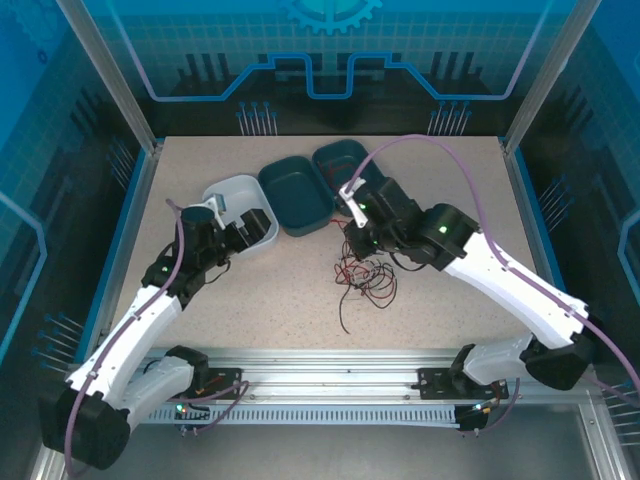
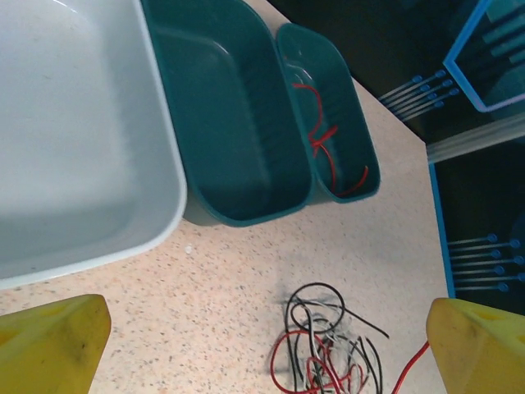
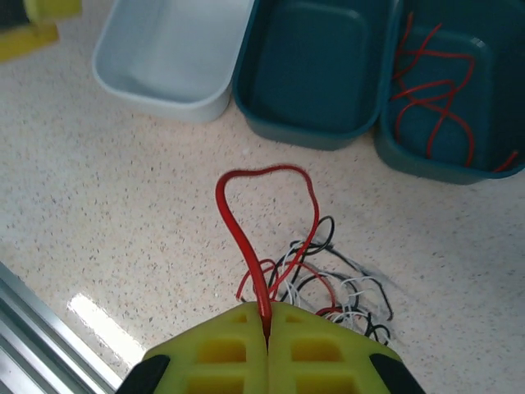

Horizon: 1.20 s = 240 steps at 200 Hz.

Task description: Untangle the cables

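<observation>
The cables point(image 1: 365, 275) lie in a tangle of red, black and whitish wires on the speckled table, in front of the bins. My right gripper point(image 3: 267, 324) is shut on one red cable point(image 3: 246, 213), which loops up from the jaws and runs back down into the tangle point(image 3: 344, 279). From above, that gripper point(image 1: 357, 243) hangs over the far edge of the pile. My left gripper point(image 2: 264, 328) is open with nothing between its yellow fingers point(image 2: 49, 345). It hovers left of the tangle point(image 2: 324, 345). More red cables point(image 2: 328, 148) lie in the right-hand teal bin.
A white bin point(image 1: 232, 190) stands at the back left, partly under my left gripper point(image 1: 255, 225). Two teal bins point(image 1: 295, 195) point(image 1: 340, 160) stand beside it. The metal rail point(image 1: 340, 365) runs along the near edge.
</observation>
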Tool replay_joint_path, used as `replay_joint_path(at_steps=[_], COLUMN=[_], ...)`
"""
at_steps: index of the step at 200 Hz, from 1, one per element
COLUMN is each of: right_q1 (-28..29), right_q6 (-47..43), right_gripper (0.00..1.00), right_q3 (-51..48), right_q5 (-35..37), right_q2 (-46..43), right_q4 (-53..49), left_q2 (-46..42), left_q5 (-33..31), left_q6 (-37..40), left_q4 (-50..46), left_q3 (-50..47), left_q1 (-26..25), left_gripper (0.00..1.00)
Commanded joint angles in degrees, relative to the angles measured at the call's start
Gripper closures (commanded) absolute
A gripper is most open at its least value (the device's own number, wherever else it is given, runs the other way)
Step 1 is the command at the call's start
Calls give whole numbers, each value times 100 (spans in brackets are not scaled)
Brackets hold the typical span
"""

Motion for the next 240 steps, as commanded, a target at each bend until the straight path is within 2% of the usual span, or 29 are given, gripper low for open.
replay_joint_path(at_steps=[1, 45, 86, 113, 139, 161, 186, 206, 225, 240], right_q1=[-68, -146, -232, -325, -430, -528, -581, -635, -730, -841], right_q6=[109, -32, -218, -181, -262, -284, -342, -380, -405, -420], right_gripper=[100, 100, 100, 100, 100, 100, 100, 100, 100, 100], right_q3=[332, 836, 1511, 1776, 2066, 2497, 2889, 3018, 3029, 3093], right_q5=[354, 466, 283, 308, 85, 152, 401, 459, 512, 491], right_q2=[-355, -950, -1121, -1144, -1084, -904, -702, -586, -454, -284], right_q4=[-169, -238, -415, -576, -641, -833, -1013, -1017, -958, -961], left_q2=[77, 302, 621, 947, 1099, 1220, 1298, 1450, 1652, 1658], left_q5=[486, 604, 363, 634, 530, 821, 844, 1042, 1090, 987], left_q6=[268, 469, 850, 1086, 1387, 1424, 1496, 1725, 1710, 1857], left_q4=[19, 103, 349, 579, 1017, 1326, 1974, 2536, 2249, 1880], left_q3=[297, 390, 634, 894, 833, 780, 519, 291, 427, 570], left_q1=[-36, -321, -930, -1241, -1603, -1685, -1915, -2107, -2137, -2130], left_gripper=[1, 1, 1, 1, 1, 1, 1, 6, 5, 1])
